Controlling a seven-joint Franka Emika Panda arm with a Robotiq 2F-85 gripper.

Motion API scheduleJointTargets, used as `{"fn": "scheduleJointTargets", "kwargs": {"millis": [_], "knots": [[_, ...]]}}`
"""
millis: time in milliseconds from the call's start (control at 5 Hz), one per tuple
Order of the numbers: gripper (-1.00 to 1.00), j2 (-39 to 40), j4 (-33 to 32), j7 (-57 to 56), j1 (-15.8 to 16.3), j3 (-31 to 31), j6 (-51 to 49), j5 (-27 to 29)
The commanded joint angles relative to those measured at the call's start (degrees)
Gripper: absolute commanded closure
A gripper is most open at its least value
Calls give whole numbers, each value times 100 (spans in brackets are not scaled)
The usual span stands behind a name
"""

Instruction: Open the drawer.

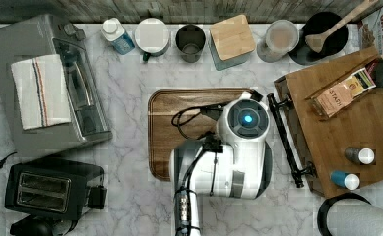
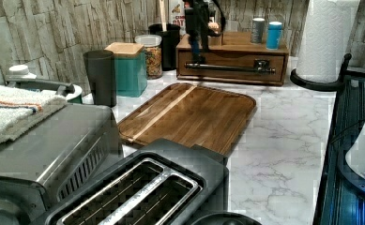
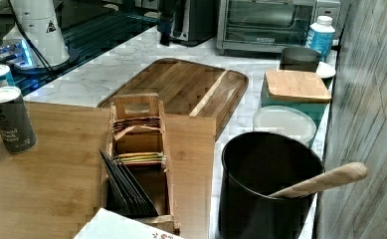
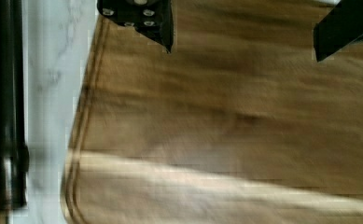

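Note:
The drawer (image 2: pixel 231 61) is the wide front of the wooden box unit (image 1: pixel 346 128) at the back of the left view, and it sits flush in the unit. Its long black bar handle (image 2: pixel 231 69) (image 1: pixel 286 142) (image 4: pixel 9 116) runs along the front. My gripper (image 4: pixel 244 32) is open, with both black fingers (image 4: pixel 158 25) spread wide and nothing between them. It hangs above the dark wooden tray (image 4: pixel 226 130) (image 1: pixel 179 128), close to the tray's edge beside the handle and apart from it. In the top view my white wrist (image 1: pixel 247 119) covers the fingers.
A toaster oven (image 1: pixel 56 93) with a towel and a black toaster (image 1: pixel 51 189) stand at the top view's left. Jars and a lidded teal box (image 1: pixel 231 39) line the back wall. Two cans (image 1: pixel 359 156) and a tea box (image 3: pixel 139 149) sit on the unit. A paper towel roll (image 2: pixel 325 37) stands beside it.

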Motion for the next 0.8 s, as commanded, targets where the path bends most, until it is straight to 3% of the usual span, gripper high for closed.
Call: {"fn": "scheduleJointTargets", "kwargs": {"millis": [200,600,800], "knots": [[-100,-447,-792,-1619,-580,-651,1492,-400],[-100,-264,-1130,-2738,-720,-817,2632,-202],[-100,-46,-1010,-2507,-697,-883,2618,-477]]}}
